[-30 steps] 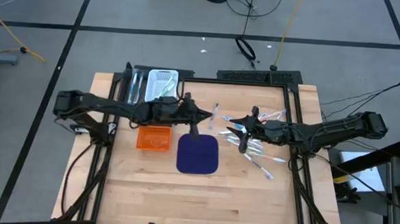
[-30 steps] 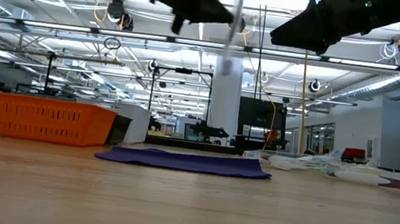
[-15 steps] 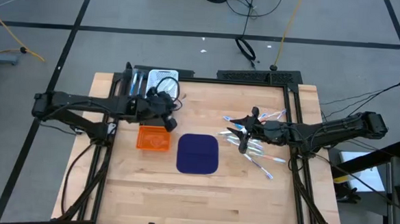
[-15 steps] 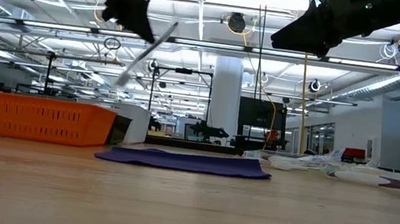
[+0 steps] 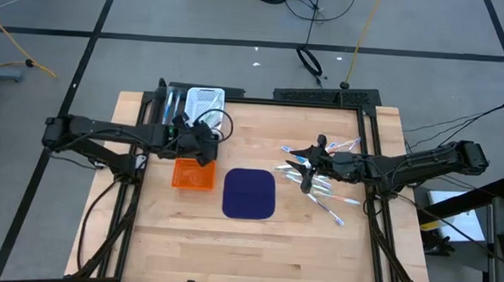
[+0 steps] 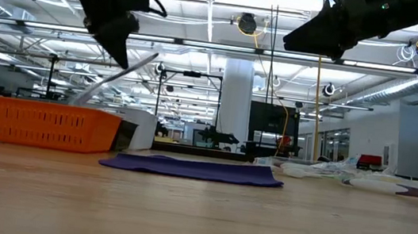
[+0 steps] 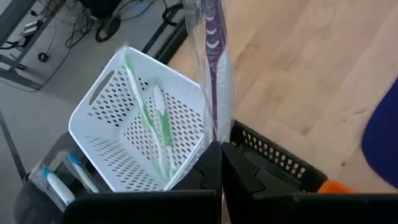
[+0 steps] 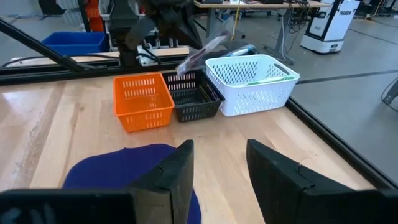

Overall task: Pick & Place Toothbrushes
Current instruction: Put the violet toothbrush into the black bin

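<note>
The left arm reaches in from the left edge of the bench (image 5: 255,245), stretched nearly level, with its wrist bent over the row of baskets at the back left. The left gripper (image 7: 221,163) is pressed together on a wrapped toothbrush (image 7: 211,74) with a purple handle, pinching it near one end. In the low view that toothbrush (image 6: 122,74) slants down from the gripper (image 6: 115,37) toward the orange basket (image 6: 50,125), its lower end just above the basket's rim. Seen from the left wrist, it points out over the black basket (image 7: 273,158) and along the edge of the white basket (image 7: 140,118), where a green toothbrush (image 7: 155,118) already lies. The high view puts the gripper (image 5: 202,143) above the black basket, between the white basket (image 5: 207,100) behind it and the orange basket (image 5: 194,174) in front. The right arm comes in from the right side, also nearly level and held off the bench. Its right gripper (image 5: 307,165) is spread, with nothing between its fingers (image 8: 174,171), and hovers over the loose toothbrushes (image 5: 323,192) scattered on the bench's right half. The dark blue mat (image 5: 249,193) lies flat at the middle, between the orange basket and that pile.
</note>
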